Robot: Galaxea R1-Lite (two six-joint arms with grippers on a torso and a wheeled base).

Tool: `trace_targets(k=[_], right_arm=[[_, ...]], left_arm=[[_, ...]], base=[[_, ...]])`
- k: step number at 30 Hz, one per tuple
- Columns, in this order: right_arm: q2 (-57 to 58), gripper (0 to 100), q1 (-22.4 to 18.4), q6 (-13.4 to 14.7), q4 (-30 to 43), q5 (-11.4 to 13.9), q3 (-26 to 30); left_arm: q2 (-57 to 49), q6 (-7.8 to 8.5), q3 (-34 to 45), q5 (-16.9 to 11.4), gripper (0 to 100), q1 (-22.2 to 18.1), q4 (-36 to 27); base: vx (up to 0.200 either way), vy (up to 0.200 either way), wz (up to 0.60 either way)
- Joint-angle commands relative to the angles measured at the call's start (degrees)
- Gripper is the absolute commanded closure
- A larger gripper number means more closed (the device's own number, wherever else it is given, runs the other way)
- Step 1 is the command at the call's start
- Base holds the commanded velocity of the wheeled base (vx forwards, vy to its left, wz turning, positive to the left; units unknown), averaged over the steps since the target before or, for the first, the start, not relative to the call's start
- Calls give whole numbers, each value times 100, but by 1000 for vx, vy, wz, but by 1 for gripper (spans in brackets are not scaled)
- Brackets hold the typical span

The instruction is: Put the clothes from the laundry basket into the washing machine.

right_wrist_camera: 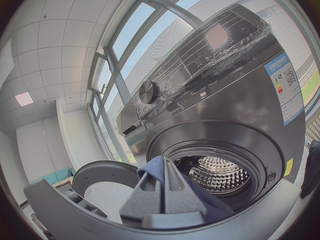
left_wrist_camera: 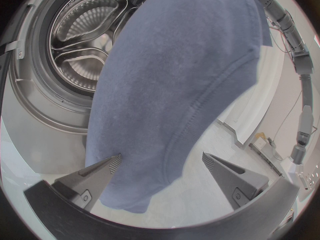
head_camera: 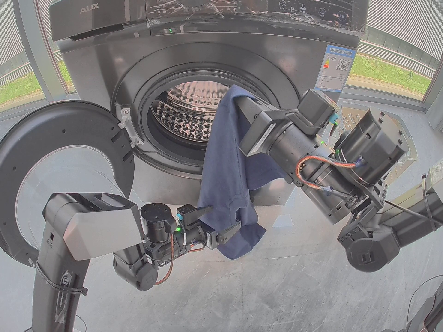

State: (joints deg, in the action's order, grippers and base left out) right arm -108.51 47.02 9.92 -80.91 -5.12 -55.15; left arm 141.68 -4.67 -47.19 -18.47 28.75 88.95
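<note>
A dark blue garment (head_camera: pixel 228 171) hangs in front of the open drum (head_camera: pixel 194 109) of the grey washing machine (head_camera: pixel 207 61). My right gripper (head_camera: pixel 240 98) is shut on the garment's top edge, level with the drum mouth; in the right wrist view its fingers (right_wrist_camera: pixel 163 190) pinch the blue cloth (right_wrist_camera: pixel 155 169). My left gripper (head_camera: pixel 221 220) stands open low down at the garment's bottom hem. In the left wrist view one fingertip (left_wrist_camera: pixel 113 162) touches the cloth (left_wrist_camera: pixel 173 84) and the hem hangs between the two fingers.
The round machine door (head_camera: pixel 60 162) is swung wide open to the left, close behind my left arm. Pale grey floor (head_camera: pixel 286 282) lies in front of the machine. Windows stand behind and beside it.
</note>
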Motion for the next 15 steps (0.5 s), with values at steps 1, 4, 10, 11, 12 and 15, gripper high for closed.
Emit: trace_targets(k=[1, 4, 10, 11, 12, 15], right_arm=[[5, 100, 35, 1, -13, -7, 13], [23, 100, 35, 1, -13, -7, 22], [40, 100, 35, 1, -21, -7, 39], [40, 100, 35, 1, -21, -7, 39], [40, 100, 35, 1, -21, -7, 39], [40, 100, 35, 10, -30, -15, 39]], left_arm=[[607, -52, -721, 282, 0, -9, 17], [756, -166, -1011, 414, 0, -9, 17], [940, -175, -1293, 599, 100, -18, 17], [940, -166, -1293, 616, 100, -18, 17], [932, -166, -1293, 625, 100, -18, 17], [923, -175, -1302, 678, 100, -27, 17]], base=[[0, 0, 0], [0, 0, 0], [0, 0, 0], [0, 0, 0], [0, 0, 0], [0, 0, 0]])
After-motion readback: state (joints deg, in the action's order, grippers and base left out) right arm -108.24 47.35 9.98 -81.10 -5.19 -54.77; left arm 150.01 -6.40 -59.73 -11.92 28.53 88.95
